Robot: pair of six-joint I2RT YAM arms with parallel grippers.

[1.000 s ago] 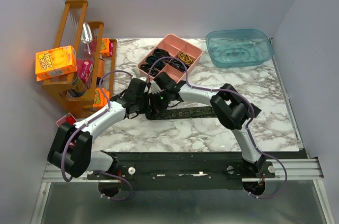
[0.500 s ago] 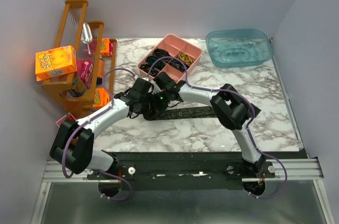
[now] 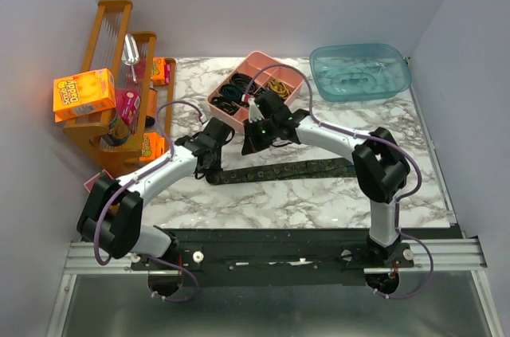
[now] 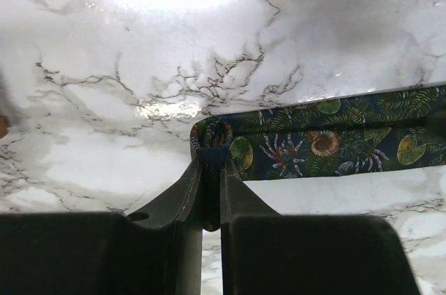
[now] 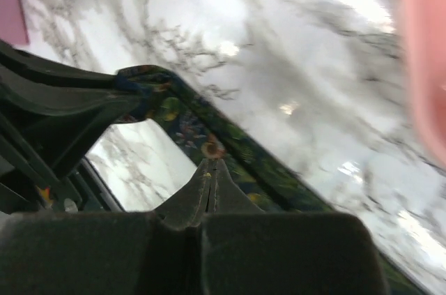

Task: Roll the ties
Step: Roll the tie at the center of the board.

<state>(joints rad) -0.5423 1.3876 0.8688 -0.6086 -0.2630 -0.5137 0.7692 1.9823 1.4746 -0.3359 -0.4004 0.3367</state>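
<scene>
The tie (image 3: pixel 287 170) is lying flat on the marble table (image 3: pixel 319 205), its long axis running left to right, and its folded left end is sitting clenched in the left gripper (image 4: pixel 211 159). The right gripper (image 5: pixel 209 169) is hovering just past that end on the pink tray's (image 3: pixel 300 84) side, fingers pressed together with no cloth visibly between them, so the roll is looking to run rightward from the left claw

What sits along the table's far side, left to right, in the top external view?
wooden rack → pink compartment tray → blue plastic tub
</scene>
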